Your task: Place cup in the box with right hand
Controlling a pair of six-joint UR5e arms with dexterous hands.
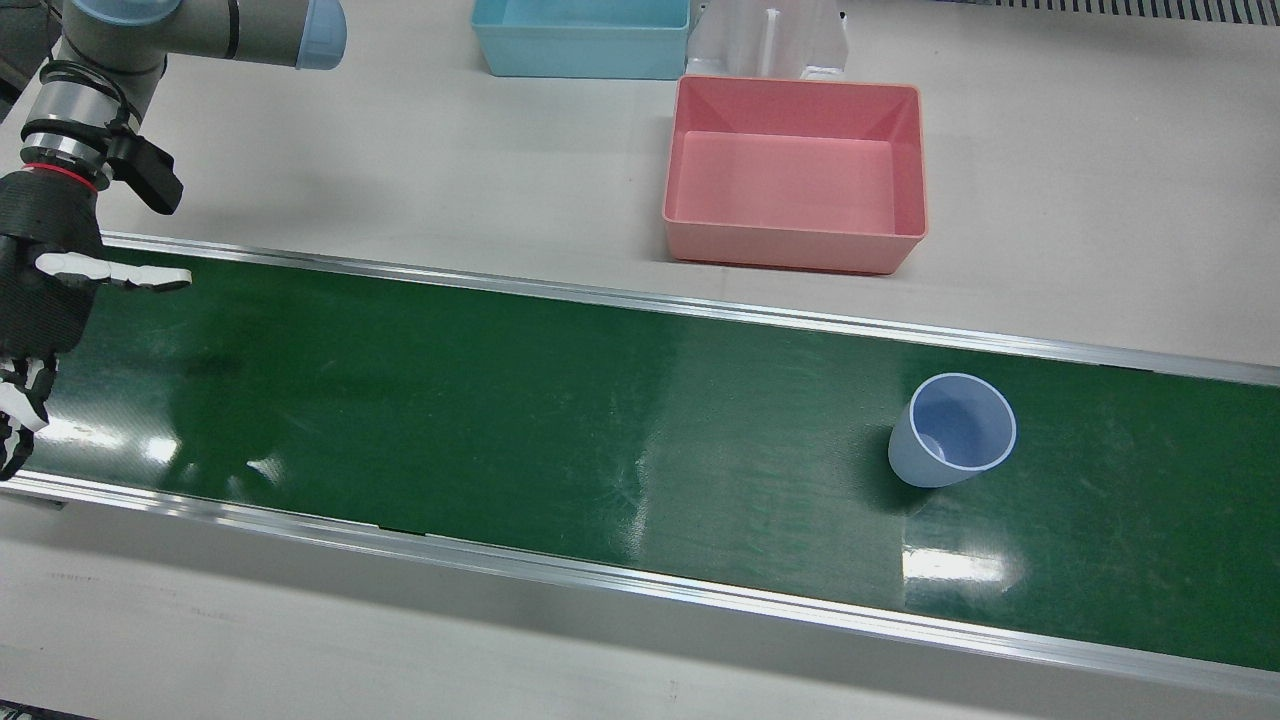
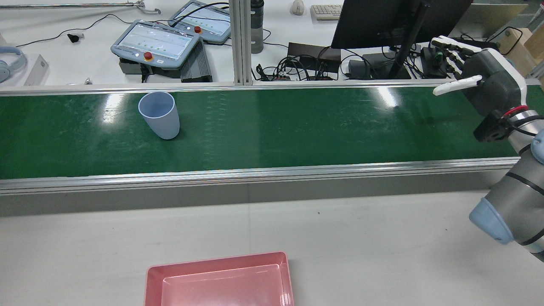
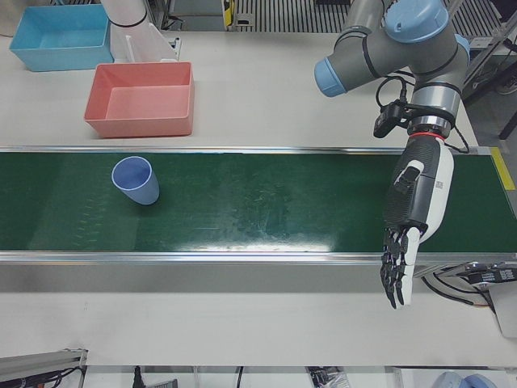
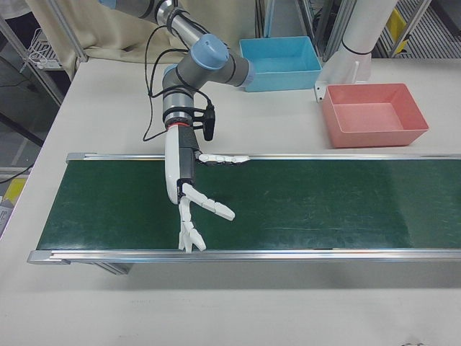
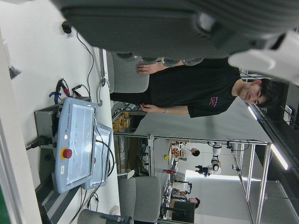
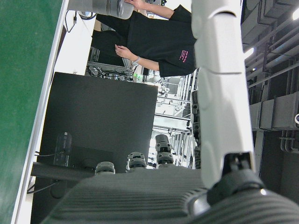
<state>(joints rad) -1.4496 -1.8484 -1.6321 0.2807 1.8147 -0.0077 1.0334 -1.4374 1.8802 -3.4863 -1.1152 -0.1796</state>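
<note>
Cup (image 1: 950, 432) is standing upright, mouth up, on the green belt (image 1: 500, 400), well away from the right hand (image 1: 45, 290), which hangs over the far end with fingers spread and nothing in it. The left hand (image 3: 412, 218) is slack and empty too. It looks like light, stiff, smooth plastic that tapers downward, so I'd wrap the wall around mid-height rather than pinch the rim, since a nudge could tip it. The pink box (image 1: 795, 250) sits empty just past the belt.
</note>
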